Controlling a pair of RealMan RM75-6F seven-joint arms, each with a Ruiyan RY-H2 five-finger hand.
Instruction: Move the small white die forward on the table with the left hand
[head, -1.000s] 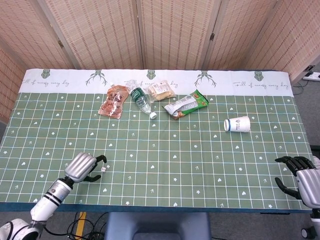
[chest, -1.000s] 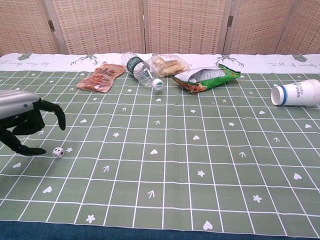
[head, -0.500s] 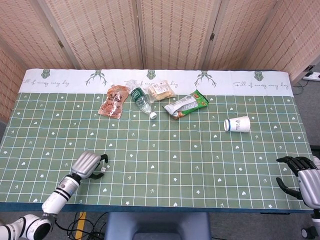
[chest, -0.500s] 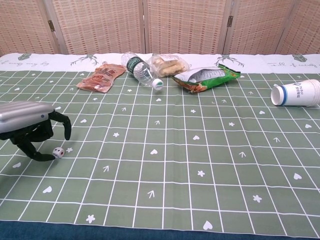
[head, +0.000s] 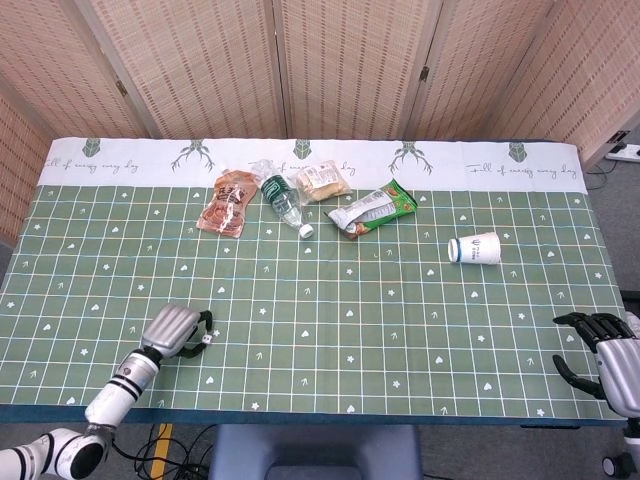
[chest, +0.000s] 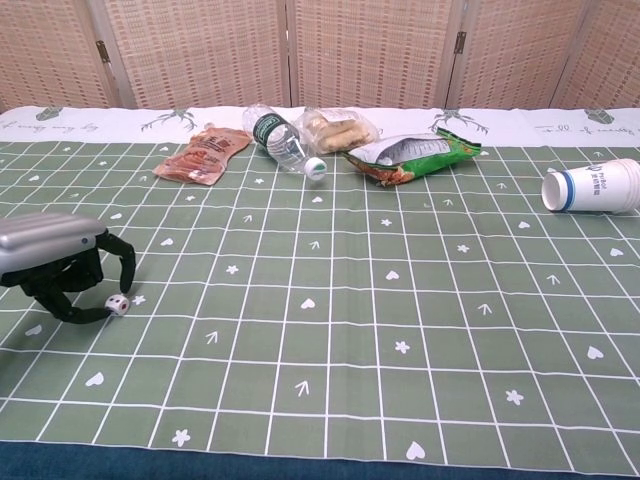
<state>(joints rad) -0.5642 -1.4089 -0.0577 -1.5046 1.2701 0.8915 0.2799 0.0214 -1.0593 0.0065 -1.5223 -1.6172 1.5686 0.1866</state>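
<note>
Die (chest: 117, 304) rests on the table (chest: 400, 300) — left hand (chest: 55, 262) arched palm-down over it; curled fingers (chest: 92, 315) touching, not clamped.

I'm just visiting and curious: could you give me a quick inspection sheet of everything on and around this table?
Surface: green patterned tablecloth with a white strip at the back.
Job's things: small white die on the cloth, at the left hand's fingertips.
Clutter: snack pouch, lying bottle, clear bag, green packet, tipped paper cup.
Hands: left hand curled beside the die; right hand idle, fingers apart.
Cables: cable below the front edge.
Surroundings: woven folding screens.
</note>
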